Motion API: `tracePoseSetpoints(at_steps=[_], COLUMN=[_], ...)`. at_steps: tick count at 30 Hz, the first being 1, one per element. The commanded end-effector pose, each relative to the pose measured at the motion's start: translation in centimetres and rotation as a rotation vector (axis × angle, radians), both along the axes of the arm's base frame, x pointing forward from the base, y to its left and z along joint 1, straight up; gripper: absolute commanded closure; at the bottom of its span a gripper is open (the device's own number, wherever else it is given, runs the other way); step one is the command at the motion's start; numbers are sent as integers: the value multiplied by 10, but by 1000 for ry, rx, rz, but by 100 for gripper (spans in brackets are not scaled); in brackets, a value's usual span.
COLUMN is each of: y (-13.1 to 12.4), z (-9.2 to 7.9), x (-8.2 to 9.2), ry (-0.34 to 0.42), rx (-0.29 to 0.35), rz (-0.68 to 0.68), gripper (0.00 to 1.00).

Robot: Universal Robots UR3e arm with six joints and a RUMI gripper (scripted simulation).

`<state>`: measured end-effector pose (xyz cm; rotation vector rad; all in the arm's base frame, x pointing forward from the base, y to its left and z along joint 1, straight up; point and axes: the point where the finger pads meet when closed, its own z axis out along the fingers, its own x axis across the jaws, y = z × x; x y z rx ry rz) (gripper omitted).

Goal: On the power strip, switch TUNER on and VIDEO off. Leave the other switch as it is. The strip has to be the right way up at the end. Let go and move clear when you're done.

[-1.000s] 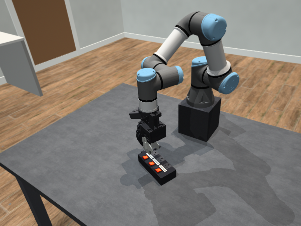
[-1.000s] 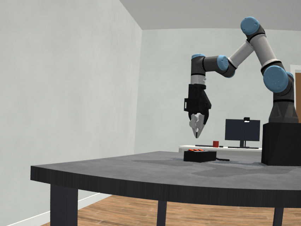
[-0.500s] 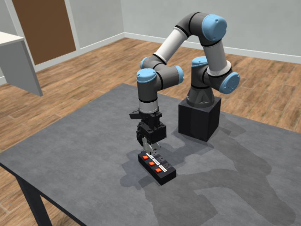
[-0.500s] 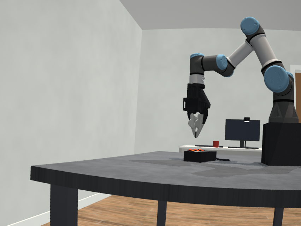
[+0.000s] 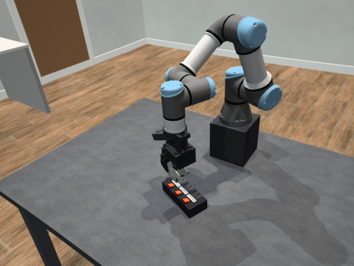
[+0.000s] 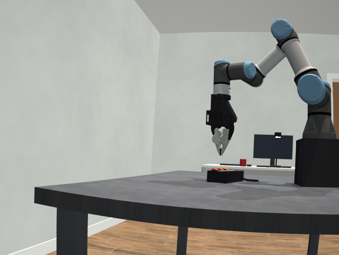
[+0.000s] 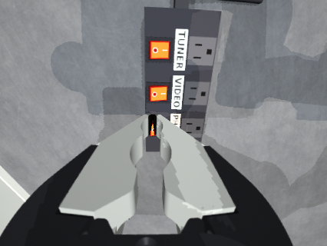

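The black power strip lies label side up on the grey table, and also shows in the exterior view. In the wrist view its orange TUNER switch is at the far end by the cord and the orange VIDEO switch is in the middle. Both rockers look alike. The third switch is mostly hidden behind my fingertips. My gripper is shut and empty, pointing down. It hangs well above the strip's row of switches without touching it, and also shows in the top view and the wrist view.
The arm's black pedestal stands on the table behind and to the right of the strip. The strip's cord runs toward the pedestal. A desk with a monitor and a red mug stands beyond the table.
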<state>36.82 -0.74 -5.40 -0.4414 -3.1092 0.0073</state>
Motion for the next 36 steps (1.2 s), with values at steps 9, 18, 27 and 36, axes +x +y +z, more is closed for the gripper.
tracePoseSetpoints(at_steps=[9,18,27,36], y=[0,0,0,0], z=[0,-5,-13,-25], x=[1,1,1,1], ry=[-3,-2,-2,-2], rx=[-1,-1,-1,-1], rz=[0,0,0,0], gripper=[100,100,100,100])
